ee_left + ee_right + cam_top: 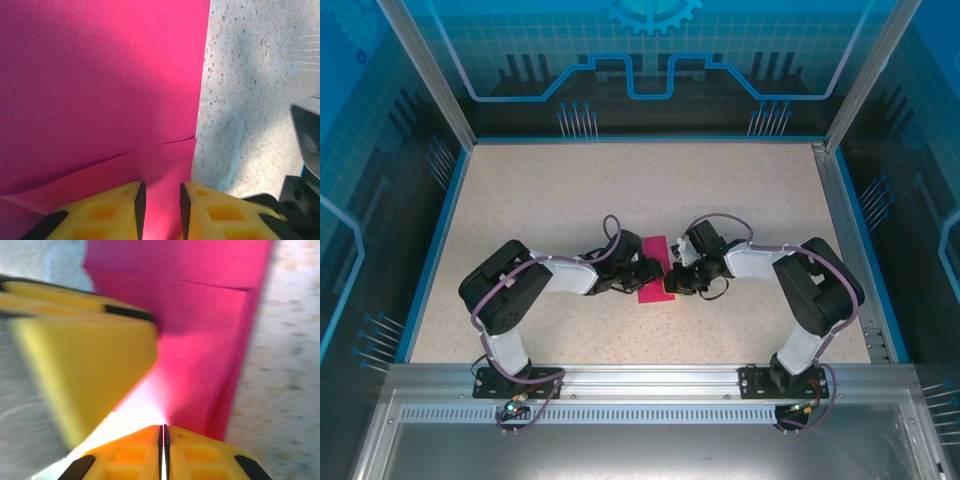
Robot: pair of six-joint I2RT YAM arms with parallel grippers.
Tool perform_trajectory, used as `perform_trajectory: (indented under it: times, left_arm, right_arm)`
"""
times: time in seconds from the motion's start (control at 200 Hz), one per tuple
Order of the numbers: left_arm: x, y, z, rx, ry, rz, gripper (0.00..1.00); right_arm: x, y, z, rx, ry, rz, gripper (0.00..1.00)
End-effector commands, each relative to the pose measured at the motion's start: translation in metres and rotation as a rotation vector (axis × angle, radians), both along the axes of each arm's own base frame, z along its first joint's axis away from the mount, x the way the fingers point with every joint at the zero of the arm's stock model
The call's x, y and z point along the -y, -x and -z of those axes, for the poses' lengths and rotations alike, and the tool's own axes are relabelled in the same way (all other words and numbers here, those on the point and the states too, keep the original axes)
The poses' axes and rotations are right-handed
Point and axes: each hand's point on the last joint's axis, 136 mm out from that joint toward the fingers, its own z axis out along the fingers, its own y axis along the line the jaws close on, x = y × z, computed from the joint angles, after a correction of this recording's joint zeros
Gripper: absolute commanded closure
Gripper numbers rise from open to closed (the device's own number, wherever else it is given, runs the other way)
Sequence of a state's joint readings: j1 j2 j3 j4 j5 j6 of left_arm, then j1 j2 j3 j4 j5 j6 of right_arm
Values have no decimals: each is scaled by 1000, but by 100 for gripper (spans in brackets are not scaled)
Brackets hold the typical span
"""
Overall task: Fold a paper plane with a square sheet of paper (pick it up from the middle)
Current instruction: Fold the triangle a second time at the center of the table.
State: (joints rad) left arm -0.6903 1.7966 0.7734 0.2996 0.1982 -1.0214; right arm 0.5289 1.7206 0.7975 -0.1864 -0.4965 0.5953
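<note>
Top external: mid-fold, paper plane [654,268] flat at table [550,200] centre. Right gripper [163,426] squeezed together, seemingly pinching a flap; left gripper [161,187] slightly spread over its edge. Next, probably: swing flap across, press crease.

From above, the left gripper [642,275] and right gripper [672,282] cover the middle of the paper plane [655,250]; at the right wrist, a blurred yellow finger [85,365] hides its left side, its top cropped.
</note>
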Motion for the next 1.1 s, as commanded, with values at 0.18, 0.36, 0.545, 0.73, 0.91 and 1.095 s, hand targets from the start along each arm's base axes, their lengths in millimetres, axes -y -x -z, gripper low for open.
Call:
perform_trajectory:
  times: [0.18,0.36,0.545,0.73,0.91,1.095]
  left_arm:
    - [-19,26,42,-120,-135,12,71]
    - [-20,26,46,-130,-143,8,71]
    - [-19,25,45,-131,-140,6,71]
    - [-19,26,44,-128,-138,10,71]
    - [-17,25,42,-125,-133,13,71]
    - [-16,23,40,-123,-128,14,71]
  right_arm:
    - [45,27,37,-120,105,56,88]
    - [42,39,28,-138,28,12,86]
    - [46,44,29,-143,31,-3,85]
    - [36,25,-4,-41,-31,19,84]
    - [13,15,-34,17,-103,-16,84]
    - [-13,12,-18,-52,-57,-34,85]
